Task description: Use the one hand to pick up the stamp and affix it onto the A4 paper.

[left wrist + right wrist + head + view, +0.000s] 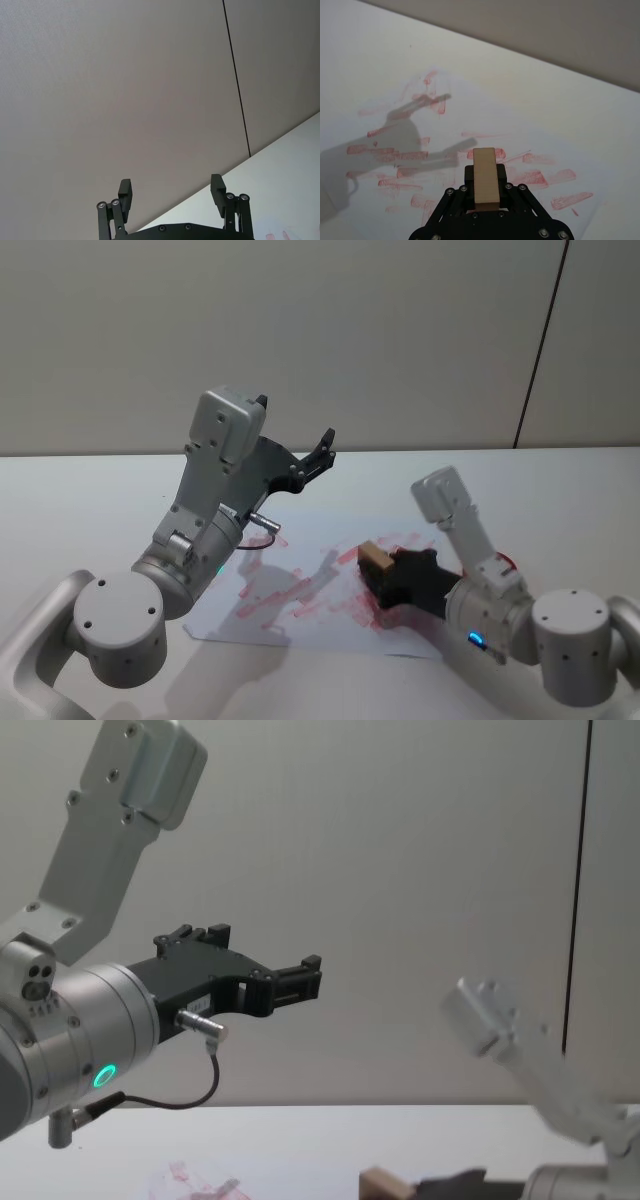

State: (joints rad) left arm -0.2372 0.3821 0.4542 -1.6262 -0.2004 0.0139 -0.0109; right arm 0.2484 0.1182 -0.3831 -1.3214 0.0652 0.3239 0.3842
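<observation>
Fingers [468, 175] of right gripper [397, 570] clamped on both sides of stamp [375, 558], a smooth pale wooden block with square edges, low over right part of paper [290, 615], contact not discernible. Flat white sheet smeared with red-pink bar-shaped prints, lying on matte white table [90, 490], crossed by grey shadows. Left gripper [322, 452] raised well above paper's far left side, black fingers spread and grasping nothing, plain wall [300, 320] behind.
</observation>
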